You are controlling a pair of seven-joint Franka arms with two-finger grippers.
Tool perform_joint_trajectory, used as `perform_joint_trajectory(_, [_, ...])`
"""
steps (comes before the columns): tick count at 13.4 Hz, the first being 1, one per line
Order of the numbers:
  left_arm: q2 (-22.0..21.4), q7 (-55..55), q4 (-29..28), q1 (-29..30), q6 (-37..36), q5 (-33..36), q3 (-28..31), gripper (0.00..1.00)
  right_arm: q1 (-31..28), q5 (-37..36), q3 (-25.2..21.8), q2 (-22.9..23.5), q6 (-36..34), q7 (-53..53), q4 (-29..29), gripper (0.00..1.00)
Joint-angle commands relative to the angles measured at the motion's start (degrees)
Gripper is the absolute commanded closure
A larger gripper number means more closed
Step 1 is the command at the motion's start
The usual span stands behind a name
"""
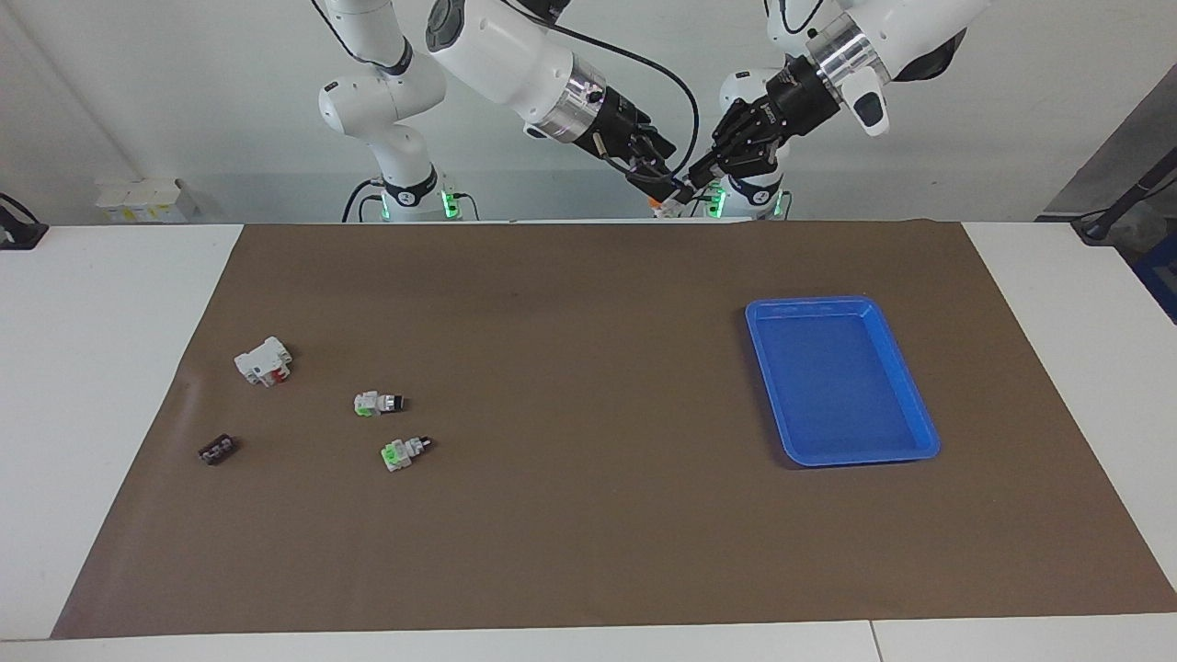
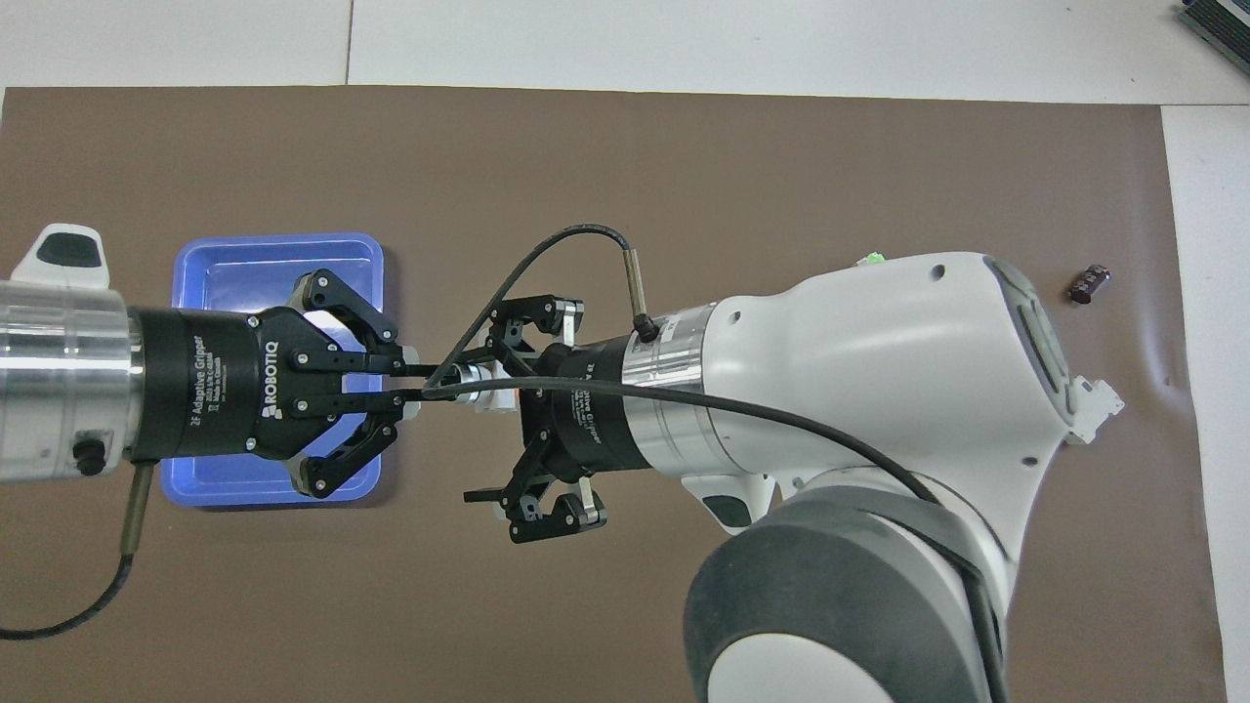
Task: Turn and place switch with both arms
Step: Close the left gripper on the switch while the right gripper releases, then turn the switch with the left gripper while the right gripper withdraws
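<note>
The left claw (image 2: 415, 376) has white print on its black body: "ROBOTIQ" and "2F Adaptive Gripper". The right claw (image 2: 488, 430) has similar white print, at 3 o'clock from it, too small to read.

A robotics laboratory: two white jointed arms (image 1: 497, 55) are mounted at the edge of a white counter (image 1: 101, 368) before a bare pale wall, their bases lit by green indicator lights (image 1: 448, 200). A brown mat (image 1: 588, 515) covers the counter and carries a sparse, staged set of small electrical parts (image 1: 394, 428) and a blue tray (image 1: 919, 432). Exposed cables (image 2: 547, 264) run along the arms, and fixed high cameras give facing and overhead views of the workspace.
</note>
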Motion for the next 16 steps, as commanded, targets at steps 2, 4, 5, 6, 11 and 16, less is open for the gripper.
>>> perform_joint_trajectory(2, [-4.15,5.13,-7.80,0.86,0.84,1.93,1.28,1.00,-4.52,-2.90,0.17,-3.49,-8.30,-3.31,-0.80,0.00])
perform_joint_trajectory(4, [-5.04,10.13,-11.67,2.35,0.93,2.55,1.28,1.00,-5.41,-4.55,0.09,-3.76,-9.45,-3.83,-0.37,0.00])
perform_joint_trajectory(5, [-5.91,13.20,-13.78,3.66,1.11,3.43,1.28,1.00,-5.85,-7.00,0.09,-4.37,-9.45,-5.14,-0.02,0.00])
perform_joint_trajectory(6, [-6.70,16.54,-15.89,4.98,1.11,3.87,1.37,1.00,-5.94,-9.64,-0.09,-4.99,-9.54,-6.90,0.25,0.00])
perform_joint_trajectory(11, [-7.33,36.47,-22.66,8.16,0.24,6.24,2.51,1.00,-13.14,-18.96,-0.62,-8.77,-13.66,-27.42,-0.01,0.00])
perform_joint_trajectory(16, [-0.76,61.37,-21.20,8.25,-3.54,10.45,7.96,1.00,-21.83,-38.29,-0.88,-8.95,-19.54,-70.54,-0.19,0.00])
